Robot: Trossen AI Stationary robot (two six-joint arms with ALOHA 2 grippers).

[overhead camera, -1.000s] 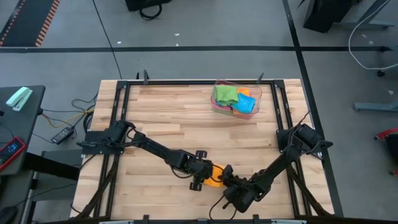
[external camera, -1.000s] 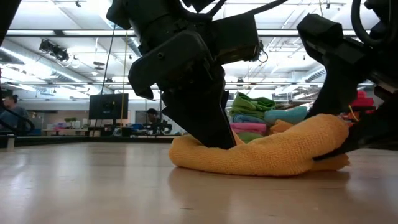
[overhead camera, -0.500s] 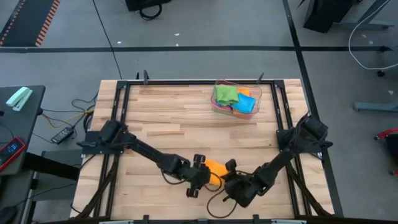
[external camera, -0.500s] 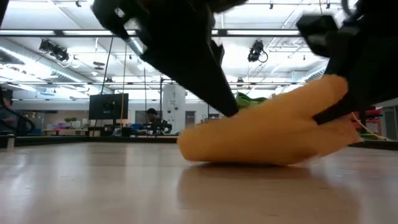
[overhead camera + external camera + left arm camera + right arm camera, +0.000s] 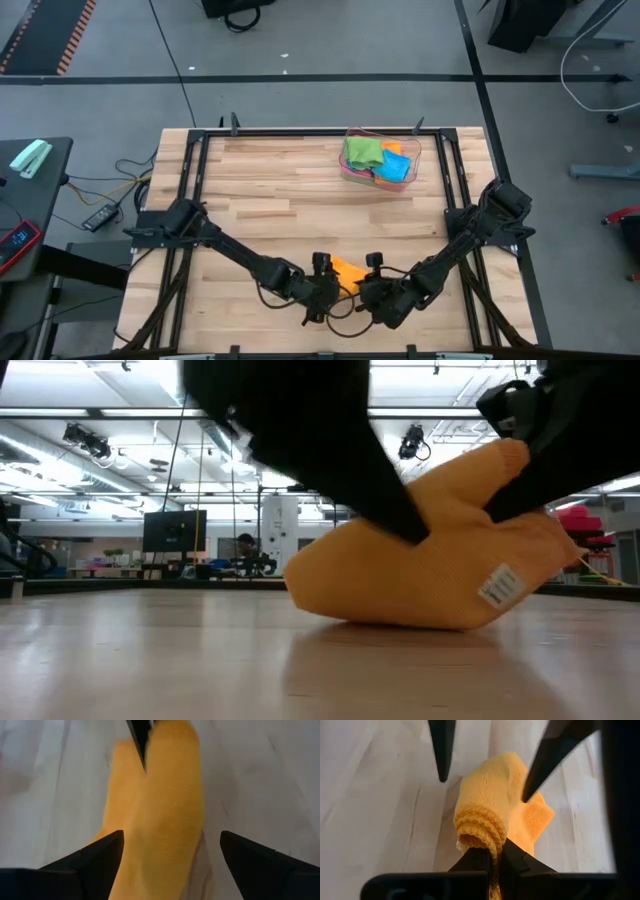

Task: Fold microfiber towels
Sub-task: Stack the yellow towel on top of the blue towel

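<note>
An orange microfiber towel lies bunched near the table's front edge, its lower part on the wood, with a white label on its side. My right gripper is shut on one raised end of it. My left gripper stands open over the towel's other side, one finger at either flank; whether they touch the cloth I cannot tell. More microfiber towels, green, blue and orange, lie heaped in a clear tray at the far edge. My right gripper pinches a rolled fold of several layers at the towel's end between its two fingers. The fingers slant downward at it. That end is lifted above the table while the rest of the towel sags down and rests on the wood.
The tray stands at the far edge, right of centre. Bare wood lies across the table's middle and left. A black metal frame borders the table. Both arms meet close together at the near edge.
My right gripper has risen and rolled, drawing the towel's end up, so the flat lump now stands as a tall hump. My left gripper has lifted off the towel, where it pressed before, and drawn back toward the table's near edge.
</note>
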